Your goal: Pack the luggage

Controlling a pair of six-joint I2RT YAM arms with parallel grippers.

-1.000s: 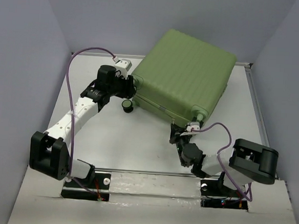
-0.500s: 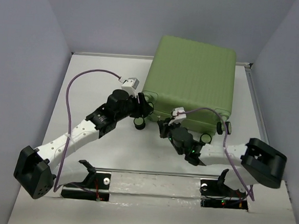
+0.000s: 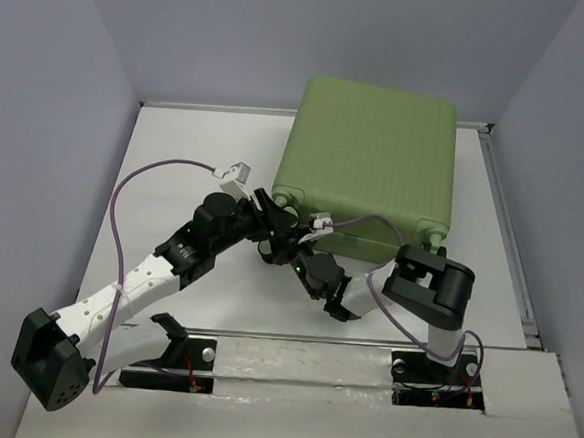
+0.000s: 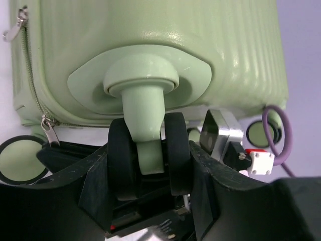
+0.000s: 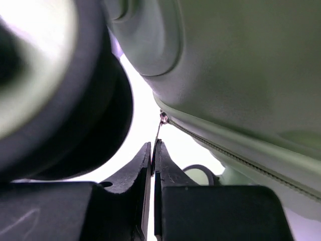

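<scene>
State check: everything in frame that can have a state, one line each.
luggage: closed, lying shell-up, wheels toward the arms.
zipper: closed along the visible stretch.
left gripper: jaws clamped on a caster wheel.
right gripper: jaws shut on the zipper pull.

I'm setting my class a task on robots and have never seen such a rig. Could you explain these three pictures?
Two white-and-black robot arms are bolted to a white table. One picture looks down from above; the other two come from a camera on each wrist. A large, closed olive-green ribbed hard-shell suitcase lies on the table. The left gripper appears to clamp a twin black caster wheel. The right gripper pinches a thin metal zipper pull.
</scene>
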